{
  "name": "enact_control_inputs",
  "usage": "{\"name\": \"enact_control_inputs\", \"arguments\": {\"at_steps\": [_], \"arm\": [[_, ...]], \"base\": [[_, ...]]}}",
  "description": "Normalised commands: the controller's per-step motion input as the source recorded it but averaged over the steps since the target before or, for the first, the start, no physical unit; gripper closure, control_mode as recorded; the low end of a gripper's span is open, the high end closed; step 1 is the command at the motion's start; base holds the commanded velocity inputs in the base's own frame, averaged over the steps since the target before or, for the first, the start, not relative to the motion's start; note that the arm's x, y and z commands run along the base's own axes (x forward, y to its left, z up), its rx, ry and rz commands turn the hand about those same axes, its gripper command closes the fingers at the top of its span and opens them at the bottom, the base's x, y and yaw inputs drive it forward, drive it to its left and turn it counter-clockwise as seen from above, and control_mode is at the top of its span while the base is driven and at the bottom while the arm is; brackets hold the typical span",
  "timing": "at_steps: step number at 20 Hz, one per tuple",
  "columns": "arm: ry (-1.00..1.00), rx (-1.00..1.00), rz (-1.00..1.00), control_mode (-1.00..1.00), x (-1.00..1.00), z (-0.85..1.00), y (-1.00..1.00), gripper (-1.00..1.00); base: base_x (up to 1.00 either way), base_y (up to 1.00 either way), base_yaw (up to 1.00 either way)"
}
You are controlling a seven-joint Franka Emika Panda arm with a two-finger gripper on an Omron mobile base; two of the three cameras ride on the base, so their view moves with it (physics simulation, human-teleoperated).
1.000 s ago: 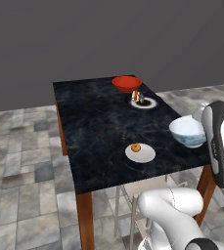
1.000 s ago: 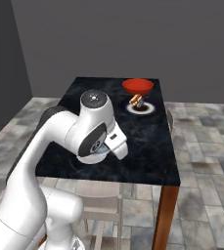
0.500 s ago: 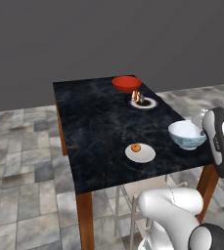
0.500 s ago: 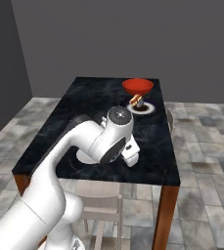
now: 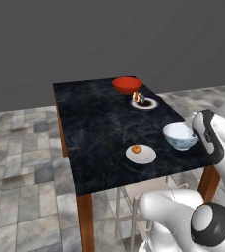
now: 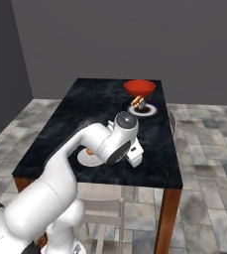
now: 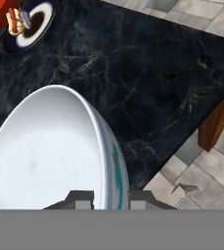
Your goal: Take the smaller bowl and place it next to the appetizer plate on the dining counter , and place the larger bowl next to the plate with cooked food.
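the gripper (image 7: pixel 104 200) pinches the rim of the smaller bowl (image 5: pixel 181 136), over the dining counter (image 5: pixel 99 123) near the appetizer plate (image 5: pixel 141 155). it looks stiff, smooth, maybe fragile; the rim seems a good hold.

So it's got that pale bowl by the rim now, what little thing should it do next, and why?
Probably carry the pale bowl a bit toward the white plate and lower it beside it. The gripper straddles the bowl's rim, and a gap of dark tabletop separates bowl and plate.

Dining counter (image 5: pixel 94 123) carries appetizer plate (image 5: pixel 141 155), plate with cooked food (image 5: pixel 144 103), larger bowl (image 5: pixel 127 84).
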Motion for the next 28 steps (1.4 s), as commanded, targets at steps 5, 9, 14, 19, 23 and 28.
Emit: {"name": "enact_control_inputs", "arguments": {"at_steps": [5, 9, 14, 19, 23, 28], "arm": [[0.0, 0.0, 0.03, -1.0, 0.4, -0.36, 0.0, 1.0], [0.0, 0.0, 0.02, -1.0, 0.45, -0.33, 0.0, 1.0], [0.0, 0.0, 0.0, -1.0, 0.4, -0.24, -0.08, 1.0], [0.0, 0.0, 0.0, -1.0, 0.24, -0.23, -0.19, 1.0], [0.0, 0.0, 0.0, -1.0, 0.16, -0.28, -0.11, 1.0], [0.0, 0.0, 0.0, -1.0, 0.29, -0.3, 0.0, 1.0]], "base": [[0.0, 0.0, 0.0], [0.0, 0.0, 0.0], [0.0, 0.0, 0.0], [0.0, 0.0, 0.0], [0.0, 0.0, 0.0], [0.0, 0.0, 0.0]]}}
